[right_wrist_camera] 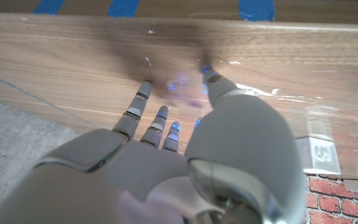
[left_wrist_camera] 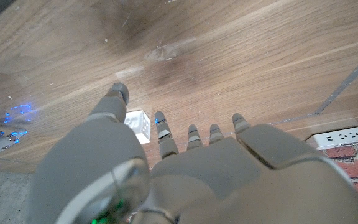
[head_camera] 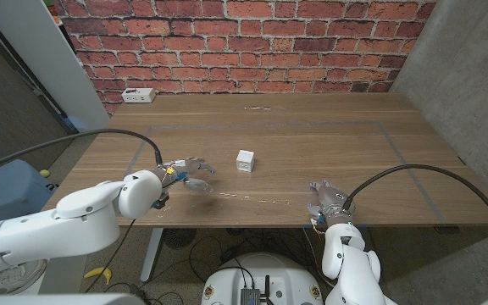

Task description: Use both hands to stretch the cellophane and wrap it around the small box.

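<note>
Cellophane [head_camera: 252, 200] lay as a wide, clear sheet on the wooden table [head_camera: 337, 135], under the small box, glinting at its near and far edges; its exact outline was hard to make out. Your left hand [head_camera: 186, 170] hovered with fingers spread and held nothing. The small white box [head_camera: 246, 161] stood just beyond and to the inner side of that hand, apart from its fingertips, and the left wrist view showed it between thumb and fingers without contact. Your right hand [head_camera: 327, 197] sat at the film's right edge, fingers apart over the wood; whether any fingertip touched the film could not be told.

Judgement: you were at the approach step, with no grasp made and the box unwrapped. The next move calls for each hand to pinch its own end of the film, lift it, then fold it over the box. The film is likely to cling and tear if pulled unevenly.

A white power strip [head_camera: 138, 96] lay far beyond your left hand.
</note>
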Robot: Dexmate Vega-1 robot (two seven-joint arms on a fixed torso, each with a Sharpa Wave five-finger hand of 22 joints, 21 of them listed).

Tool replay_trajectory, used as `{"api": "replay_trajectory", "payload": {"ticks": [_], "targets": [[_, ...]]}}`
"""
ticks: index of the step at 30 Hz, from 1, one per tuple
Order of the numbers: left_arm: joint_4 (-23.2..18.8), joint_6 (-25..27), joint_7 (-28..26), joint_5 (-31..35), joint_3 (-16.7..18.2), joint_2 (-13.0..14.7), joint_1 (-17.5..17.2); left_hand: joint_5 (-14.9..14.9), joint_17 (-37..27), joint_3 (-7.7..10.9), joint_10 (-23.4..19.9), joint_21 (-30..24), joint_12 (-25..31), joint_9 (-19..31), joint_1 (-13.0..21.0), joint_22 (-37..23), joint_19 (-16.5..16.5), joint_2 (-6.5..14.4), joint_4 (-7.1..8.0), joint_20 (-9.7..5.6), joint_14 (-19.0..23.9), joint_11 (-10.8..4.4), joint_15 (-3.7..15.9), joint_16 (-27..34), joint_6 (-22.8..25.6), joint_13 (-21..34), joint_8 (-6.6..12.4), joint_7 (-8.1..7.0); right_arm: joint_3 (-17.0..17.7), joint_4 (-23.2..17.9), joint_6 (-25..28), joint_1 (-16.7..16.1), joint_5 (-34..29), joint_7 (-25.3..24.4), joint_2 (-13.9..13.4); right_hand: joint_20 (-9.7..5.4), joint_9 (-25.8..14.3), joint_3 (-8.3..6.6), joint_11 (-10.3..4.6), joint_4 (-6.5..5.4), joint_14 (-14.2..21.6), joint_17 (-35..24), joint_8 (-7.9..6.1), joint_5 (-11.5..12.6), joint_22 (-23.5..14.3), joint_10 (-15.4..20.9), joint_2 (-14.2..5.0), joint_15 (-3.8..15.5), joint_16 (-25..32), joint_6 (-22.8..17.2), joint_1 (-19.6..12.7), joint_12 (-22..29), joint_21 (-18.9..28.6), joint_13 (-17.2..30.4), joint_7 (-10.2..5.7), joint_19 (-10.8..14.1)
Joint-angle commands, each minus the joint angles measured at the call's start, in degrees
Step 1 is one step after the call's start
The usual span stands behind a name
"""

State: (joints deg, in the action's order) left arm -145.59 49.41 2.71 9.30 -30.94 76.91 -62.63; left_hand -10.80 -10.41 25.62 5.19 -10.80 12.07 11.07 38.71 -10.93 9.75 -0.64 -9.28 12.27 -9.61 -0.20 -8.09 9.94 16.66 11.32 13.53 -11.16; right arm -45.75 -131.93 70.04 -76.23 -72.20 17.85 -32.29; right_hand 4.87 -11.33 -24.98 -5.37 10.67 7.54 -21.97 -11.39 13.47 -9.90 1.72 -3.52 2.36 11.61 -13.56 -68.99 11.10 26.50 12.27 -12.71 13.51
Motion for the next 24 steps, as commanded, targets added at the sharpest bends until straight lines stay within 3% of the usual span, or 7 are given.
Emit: {"api": "replay_trajectory", "payload": {"ticks": [1,3,6,9,12,19,24], "targets": [[0.92,-1.03,-0.27,-1.84,0.75,-0.8,-0.8,0.01,-0.18,0.02,0.44,-0.25,-0.12,0.19,-0.31,-0.06,0.34,0.0,0.63,-0.01,-2.45,0.06,-0.21,0.41,-0.12,0.22,-0.19,-0.27,12.87,5.07,-18.58,-9.58,-42.48,26.16,16.05,-1.43,-0.66,-1.47,-2.17,-1.47,0.7,0.24,-2.92,-1.56,-0.2,2.63,-0.15,2.04,1.09,-8.5,-1.97,1.33,-0.77,-0.19,0.23,1.04],[0.78,-0.69,-0.3,-2.14,0.84,-0.84,-0.91,0.03,-0.18,-0.12,0.5,-0.37,-0.12,0.2,-0.49,-0.07,0.19,0.0,0.77,-0.04,-2.51,0.1,-0.22,0.45,-0.24,0.23,-0.31,-0.17,13.12,6.39,-19.45,-10.35,-42.33,20.76,16.64,-2.1,-0.67,0.73,-3.16,-2.27,2.41,0.22,-5.03,-1.7,-0.24,6.4,0.03,3.17,2.4,-16.72,-0.21,2.36,-1.1,-0.26,0.17,2.35],[0.42,0.0,-0.65,-2.33,0.88,-0.84,-1.15,0.08,-0.19,-0.36,0.71,-0.51,-0.16,0.21,-0.82,-0.09,0.01,-0.01,1.0,-0.04,-2.65,0.23,-0.22,0.49,-0.39,0.23,-0.49,-0.01,13.07,7.38,-19.81,-11.38,-36.53,8.24,15.62,-3.95,-0.2,6.65,-4.04,-3.48,6.96,0.13,-9.4,-1.13,-0.35,15.99,0.38,6.33,5.59,-36.13,3.78,4.42,-1.17,-0.28,0.4,6.27],[0.19,0.53,-0.77,-2.64,0.85,-0.82,-1.25,0.09,-0.19,-0.54,1.02,-0.59,-0.23,0.22,-1.05,-0.1,-0.06,0.01,1.17,-0.03,-2.79,0.25,-0.23,0.5,-0.64,0.24,-0.69,0.08,13.19,8.22,-20.76,-11.54,-28.89,-3.0,14.29,-5.45,-0.28,10.09,-4.87,-4.45,11.1,-0.18,-11.84,-0.54,-0.45,22.19,0.02,8.63,8.18,-46.05,6.42,5.55,-0.9,-0.32,3.53,8.89],[-0.07,1.15,-0.96,-2.96,0.8,-0.77,-1.4,0.09,-0.19,-0.67,1.12,-0.61,-0.23,0.23,-1.21,-0.1,-0.02,0.04,1.28,-0.01,-2.91,0.28,-0.25,0.51,-0.97,0.24,-0.9,0.11,13.3,9.13,-21.93,-11.11,-21.51,-12.56,13.08,-6.0,-0.09,11.15,-4.32,-4.77,12.57,-0.43,-11.78,-0.43,-0.49,25.14,-0.53,9.51,9.2,-47.75,7.2,6.22,-0.82,-0.33,4.03,9.69],[-0.51,0.97,-2.85,-4.94,2.04,0.11,-2.91,0.06,-0.2,-1.12,1.7,-0.61,-0.31,0.26,-1.58,-0.12,0.28,-0.14,1.46,0.01,-3.36,0.22,-0.35,0.52,-2.49,0.25,-1.69,0.03,12.99,11.44,-23.89,-8.07,-8.02,-26.6,11.71,-6.45,0.2,11.91,-4.82,-4.96,13.71,-0.34,-11.49,-0.28,-0.52,28.45,-1.2,9.94,9.64,-49.53,7.74,7.01,-0.94,-0.31,5.33,10.0],[-0.3,-0.99,-4.38,-6.9,3.58,1.27,-4.17,-0.14,-0.25,-2.36,3.0,-0.5,-0.53,0.27,-2.29,-0.12,1.05,-1.75,1.43,0.02,-4.17,0.35,-0.36,0.53,-4.81,0.28,-2.56,-0.64,11.55,12.4,-23.49,-5.01,-2.41,-29.9,10.67,-6.36,0.32,12.0,-4.67,-4.87,14.02,-0.14,-11.46,-0.23,-0.52,29.24,-1.39,10.02,9.56,-50.47,7.69,7.16,-0.94,-0.33,5.84,10.2]]}}
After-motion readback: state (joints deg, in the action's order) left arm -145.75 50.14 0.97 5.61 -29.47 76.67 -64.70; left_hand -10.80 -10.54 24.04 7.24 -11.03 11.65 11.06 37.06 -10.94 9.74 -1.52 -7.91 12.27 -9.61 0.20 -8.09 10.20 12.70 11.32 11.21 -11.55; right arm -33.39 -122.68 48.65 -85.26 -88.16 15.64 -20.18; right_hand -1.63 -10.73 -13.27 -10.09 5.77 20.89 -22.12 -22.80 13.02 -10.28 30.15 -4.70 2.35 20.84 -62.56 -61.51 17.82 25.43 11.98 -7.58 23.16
